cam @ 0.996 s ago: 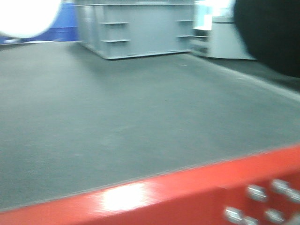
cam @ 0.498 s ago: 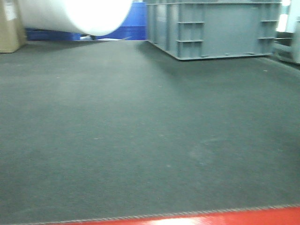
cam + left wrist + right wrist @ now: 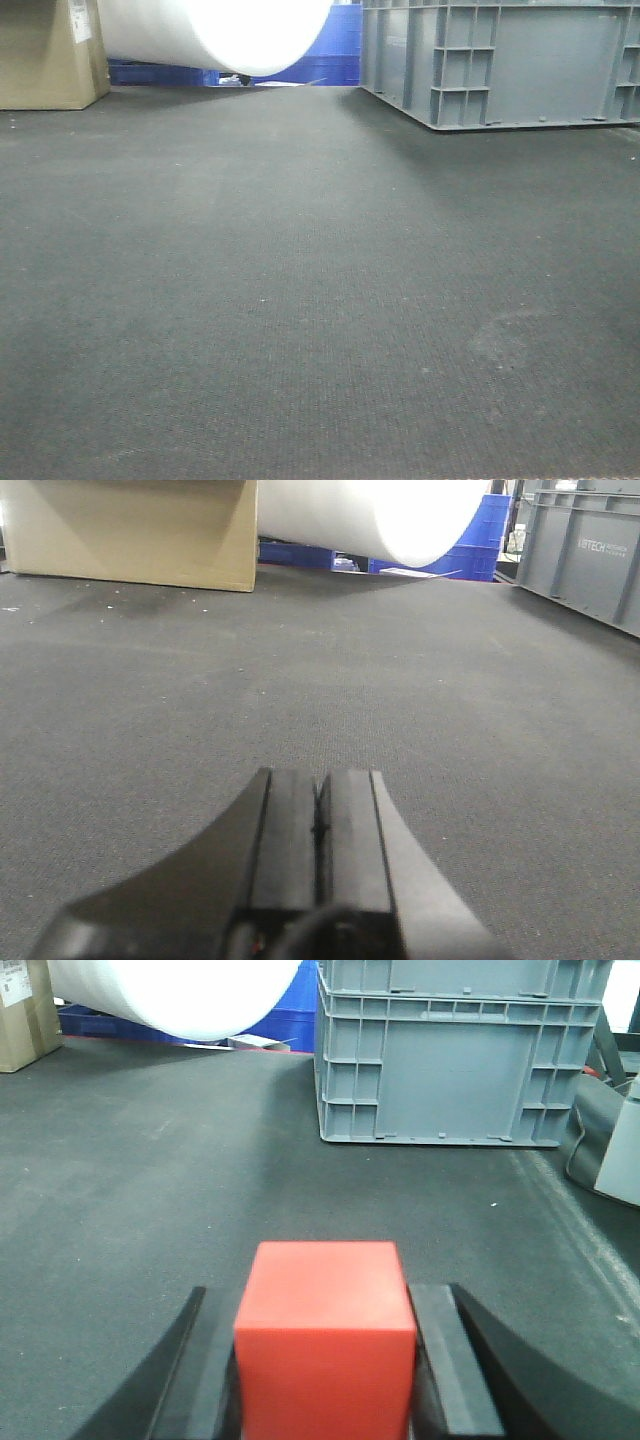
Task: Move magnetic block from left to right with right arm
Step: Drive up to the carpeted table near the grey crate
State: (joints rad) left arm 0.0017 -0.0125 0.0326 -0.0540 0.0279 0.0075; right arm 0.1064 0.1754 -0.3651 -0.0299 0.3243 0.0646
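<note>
The right hand [image 3: 325, 1385] is clamped on the red magnetic block [image 3: 325, 1335], with a grey crate [image 3: 440, 1060] ahead on the dark mat [image 3: 130, 1190]. The left hand [image 3: 318, 820] is closed and empty. The crate's lettering [image 3: 608, 543] partly reads "BTECH".

On the side wall of the grey crate [image 3: 590, 580], in the left wrist view, raised lettering [image 3: 607, 543] is seen. It can be read roughly as "BTECH", and the smaller line beneath is too fine to be made out. A white label [image 3: 79, 20] is stuck on the cardboard box [image 3: 40, 70] — its print cannot be read.
</note>
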